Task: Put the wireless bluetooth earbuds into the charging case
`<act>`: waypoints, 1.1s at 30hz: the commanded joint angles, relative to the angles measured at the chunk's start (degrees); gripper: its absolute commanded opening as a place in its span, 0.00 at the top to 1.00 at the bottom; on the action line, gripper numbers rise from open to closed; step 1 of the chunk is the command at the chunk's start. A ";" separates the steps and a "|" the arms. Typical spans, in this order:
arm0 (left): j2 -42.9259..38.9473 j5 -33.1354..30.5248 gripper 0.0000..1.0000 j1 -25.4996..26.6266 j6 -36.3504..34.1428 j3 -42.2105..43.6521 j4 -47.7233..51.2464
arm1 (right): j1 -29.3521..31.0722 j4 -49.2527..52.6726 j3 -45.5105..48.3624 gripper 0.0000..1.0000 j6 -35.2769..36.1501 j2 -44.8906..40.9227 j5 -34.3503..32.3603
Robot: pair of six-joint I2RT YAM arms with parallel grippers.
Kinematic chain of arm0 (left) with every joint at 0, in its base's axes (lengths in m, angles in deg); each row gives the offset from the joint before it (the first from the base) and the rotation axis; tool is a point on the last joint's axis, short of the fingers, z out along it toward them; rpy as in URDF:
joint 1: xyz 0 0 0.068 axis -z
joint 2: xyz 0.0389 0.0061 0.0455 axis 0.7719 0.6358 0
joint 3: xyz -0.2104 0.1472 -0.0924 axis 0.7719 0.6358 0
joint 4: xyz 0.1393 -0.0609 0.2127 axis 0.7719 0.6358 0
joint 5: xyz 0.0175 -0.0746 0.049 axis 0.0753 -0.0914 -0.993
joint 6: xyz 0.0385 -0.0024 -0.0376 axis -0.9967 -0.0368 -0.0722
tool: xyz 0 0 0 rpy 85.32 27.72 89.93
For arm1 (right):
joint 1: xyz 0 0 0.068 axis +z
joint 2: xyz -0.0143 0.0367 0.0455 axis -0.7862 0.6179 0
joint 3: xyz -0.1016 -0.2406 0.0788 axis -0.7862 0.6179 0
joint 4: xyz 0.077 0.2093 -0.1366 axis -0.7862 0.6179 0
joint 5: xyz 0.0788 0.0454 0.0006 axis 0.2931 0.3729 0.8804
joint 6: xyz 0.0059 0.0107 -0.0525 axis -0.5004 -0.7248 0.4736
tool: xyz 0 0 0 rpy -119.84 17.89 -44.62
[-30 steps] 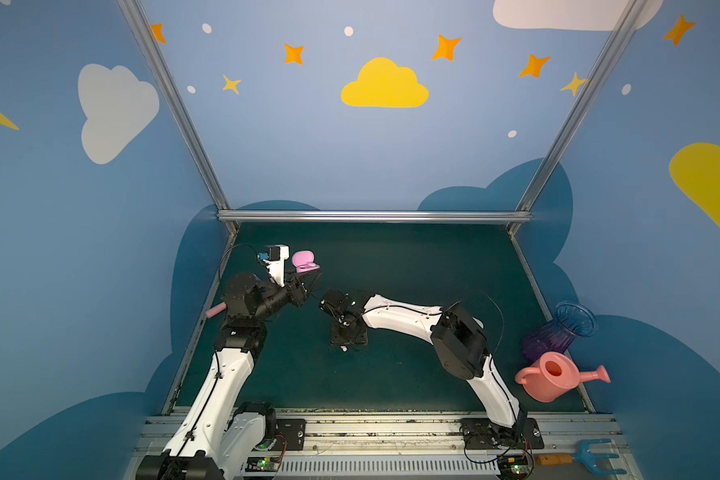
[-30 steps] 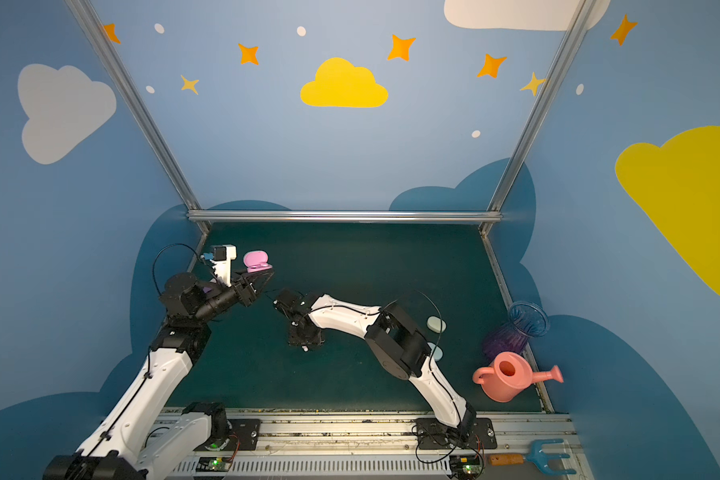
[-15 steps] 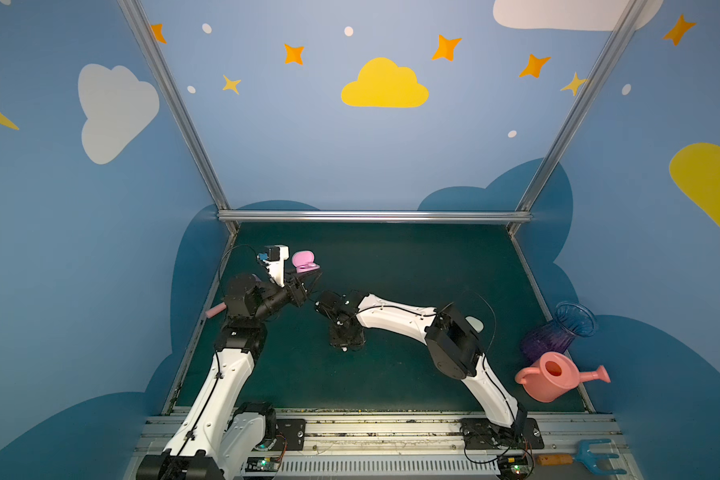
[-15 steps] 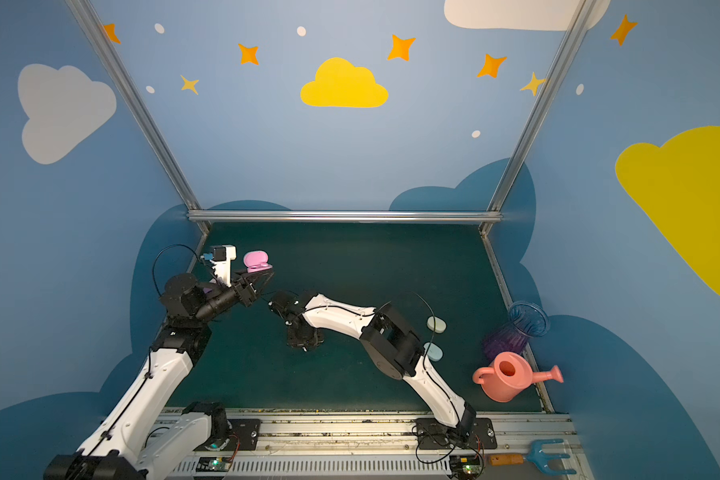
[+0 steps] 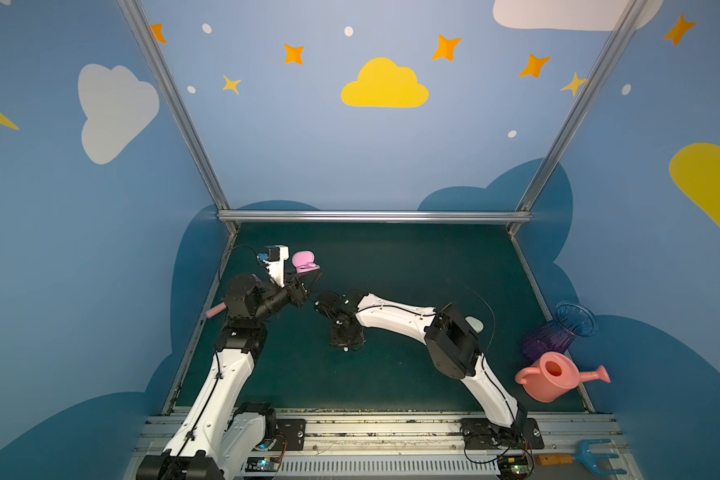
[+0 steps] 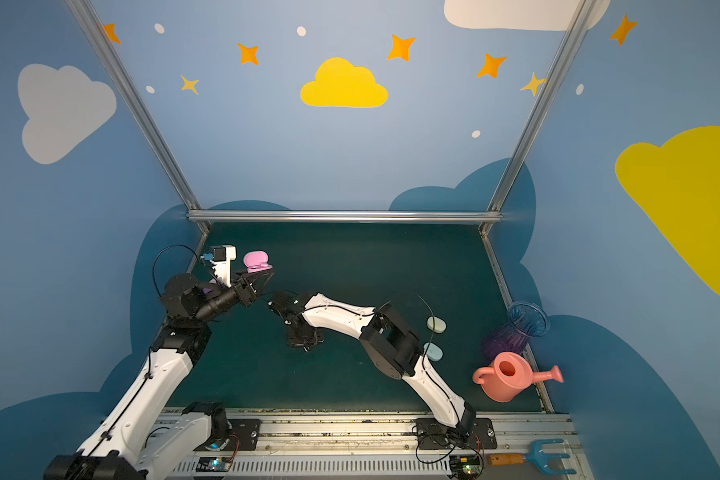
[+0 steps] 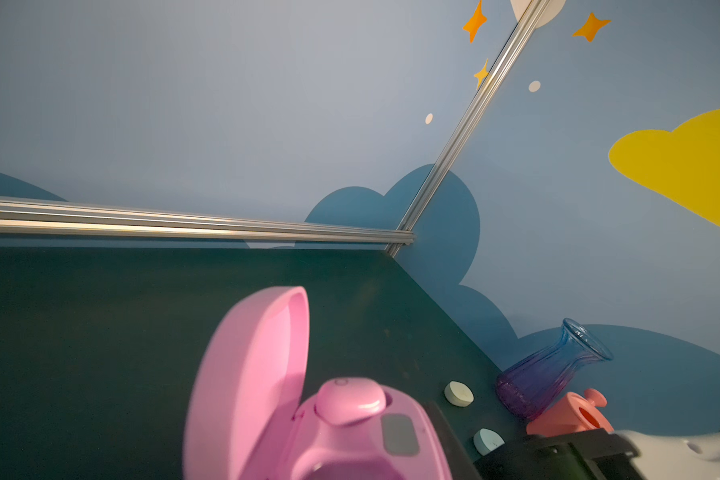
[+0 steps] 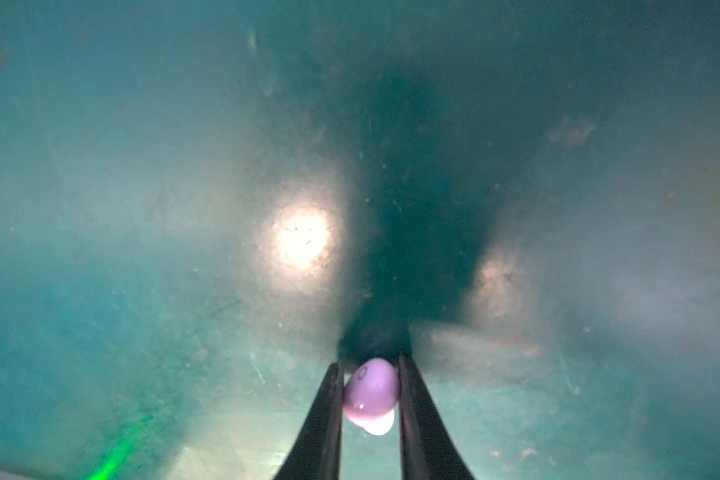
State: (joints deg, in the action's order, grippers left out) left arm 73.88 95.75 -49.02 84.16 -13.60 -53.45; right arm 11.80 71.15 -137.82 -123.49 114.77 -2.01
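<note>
The pink charging case (image 5: 304, 262) (image 6: 256, 262) is held up off the table at the left rear, lid open, with my left gripper (image 5: 307, 277) shut on its base. The left wrist view shows one pink earbud (image 7: 350, 401) seated in the case (image 7: 262, 365), next to an empty socket. Left of the table's middle, my right gripper (image 5: 346, 345) (image 6: 304, 344) points straight down at the green surface. In the right wrist view its two black fingers (image 8: 408, 386) press both sides of a second pink earbud (image 8: 371, 392); the gripper (image 8: 371, 368) is shut on it.
Two closed oval cases lie on the right, one whitish (image 6: 436, 324) and one pale blue (image 6: 433, 351). A purple-blue glass vase (image 5: 558, 336) and a pink watering can (image 5: 553, 376) stand by the right wall. The right arm's elbow (image 5: 449, 340) rises mid-table.
The right gripper's fingers have closed in onto the pink earbud at the table, and its arm has shifted slightly left. The left arm and the case have not moved.
</note>
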 commanded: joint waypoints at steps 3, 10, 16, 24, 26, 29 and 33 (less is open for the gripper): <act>-1.12 1.54 0.91 0.09 0.13 0.45 -1.85 | 0.02 -0.37 2.90 0.80 0.54 -1.58 -1.09; -0.77 2.04 0.91 0.96 -0.12 0.43 -2.02 | -1.05 -5.65 11.35 0.80 0.22 -9.34 -1.15; -0.83 2.33 0.91 3.70 -1.07 0.26 -1.11 | -2.67 -8.30 17.63 0.80 0.77 -15.72 -1.58; -0.21 -0.23 0.90 11.03 -2.69 -0.05 0.47 | -5.24 -14.19 29.36 0.81 0.46 -30.28 -1.45; 0.16 -1.33 0.90 12.83 -2.76 0.08 -0.04 | -5.86 -15.09 31.41 0.80 0.87 -34.58 -1.71; 0.96 -3.46 0.90 15.81 -2.49 1.14 -2.55 | -6.63 -15.22 33.14 0.81 1.71 -40.93 -2.67; 2.03 -5.99 0.90 19.23 -2.59 2.50 -5.83 | -7.82 -14.98 34.52 0.81 2.31 -48.34 -3.64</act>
State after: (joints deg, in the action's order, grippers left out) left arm 75.33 92.27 -31.43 82.39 -12.18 -55.37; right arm 4.52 56.73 -104.16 -122.35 70.14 -4.05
